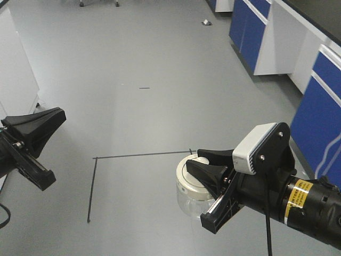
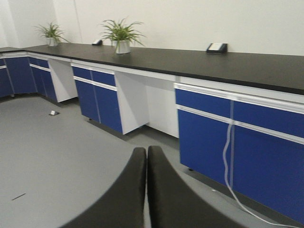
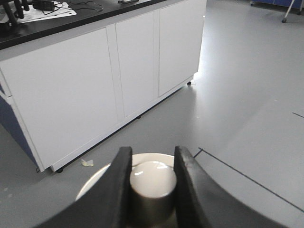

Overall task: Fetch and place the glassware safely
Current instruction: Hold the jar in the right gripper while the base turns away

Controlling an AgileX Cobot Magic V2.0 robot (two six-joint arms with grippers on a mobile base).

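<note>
just one jar in right gripper

Grey floor, black tape line turning a corner just ahead and to the left of the right claw, short dark mark farther ahead, small pale scrap well beyond, beside the blue cabinets

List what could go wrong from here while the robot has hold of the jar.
1. The right gripper holds the jar only by the knob on its lid. If the lid sits loose, the glass body could drop away.
2. The knob looks smooth and rounded, so it might slip between the fingers.
3. Only hard floor shows around the jar, and the left gripper is shut and off to the side, giving no support.
</note>
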